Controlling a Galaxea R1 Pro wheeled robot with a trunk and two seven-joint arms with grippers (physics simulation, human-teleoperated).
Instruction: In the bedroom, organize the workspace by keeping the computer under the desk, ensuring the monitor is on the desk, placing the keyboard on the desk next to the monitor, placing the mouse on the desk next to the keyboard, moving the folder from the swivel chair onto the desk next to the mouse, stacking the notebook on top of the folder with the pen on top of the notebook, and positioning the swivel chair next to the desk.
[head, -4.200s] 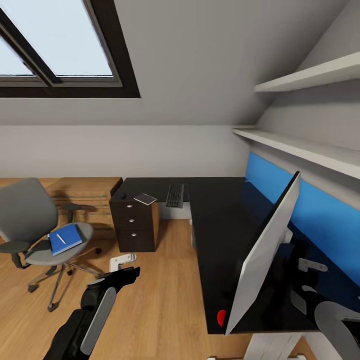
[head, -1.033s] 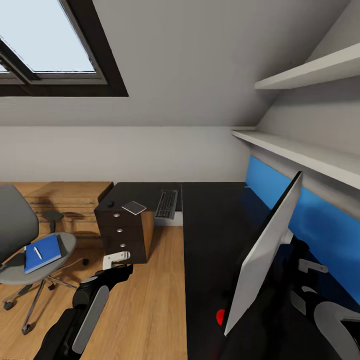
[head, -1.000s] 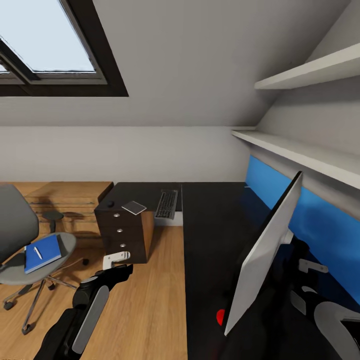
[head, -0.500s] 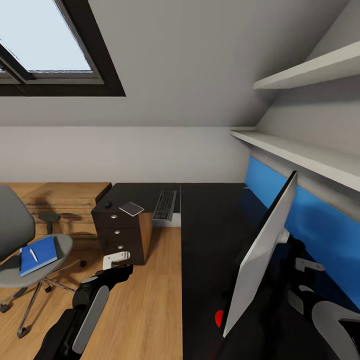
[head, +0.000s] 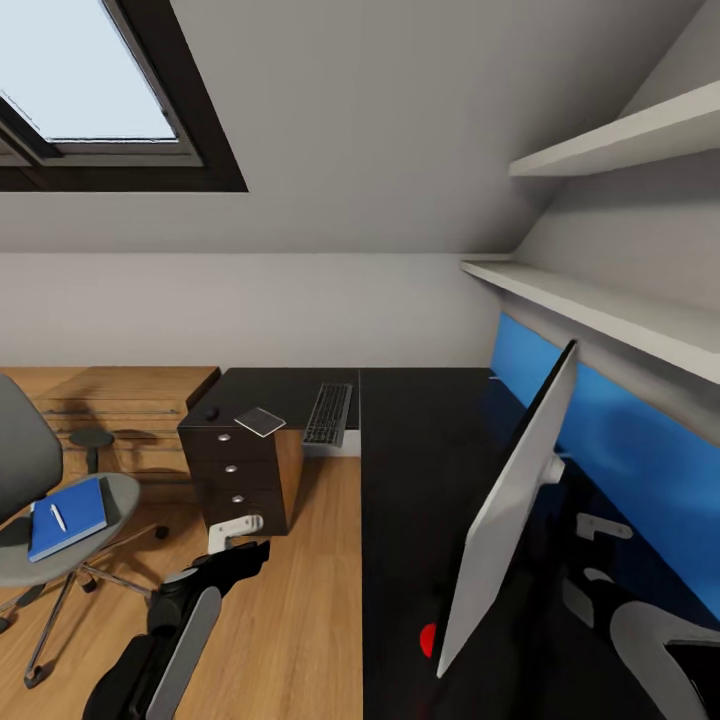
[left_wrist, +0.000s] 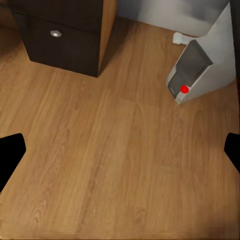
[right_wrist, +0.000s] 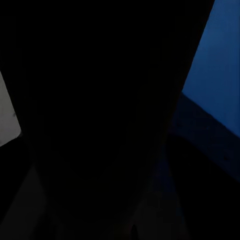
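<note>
The black desk (head: 420, 450) runs from centre to lower right. Over it my right gripper holds the monitor (head: 510, 520), seen edge-on from behind. At the far end lie the keyboard (head: 328, 413), the notebook (head: 259, 421) and the mouse (head: 212, 413). The swivel chair (head: 25, 470) is at the left, with the blue folder (head: 66, 503) on its seat and the pen (head: 58, 517) on the folder. The computer (left_wrist: 192, 70) stands on the floor. My left gripper (head: 237, 530) (left_wrist: 120, 155) hangs open over bare floor. My right gripper (head: 592, 560) is behind the monitor, its fingers unclear.
A black drawer unit (head: 235, 470) carries the desk's far end. A light wooden cabinet (head: 120, 400) stands behind the chair. A blue wall panel (head: 640, 440) and white shelves (head: 600, 300) line the right wall. Wooden floor (head: 300, 600) lies between chair and desk.
The whole picture has shifted, so the camera has moved: chair, drawer unit and keyboard slid left, and the monitor drifted left. Nothing was taken hold of or let go.
</note>
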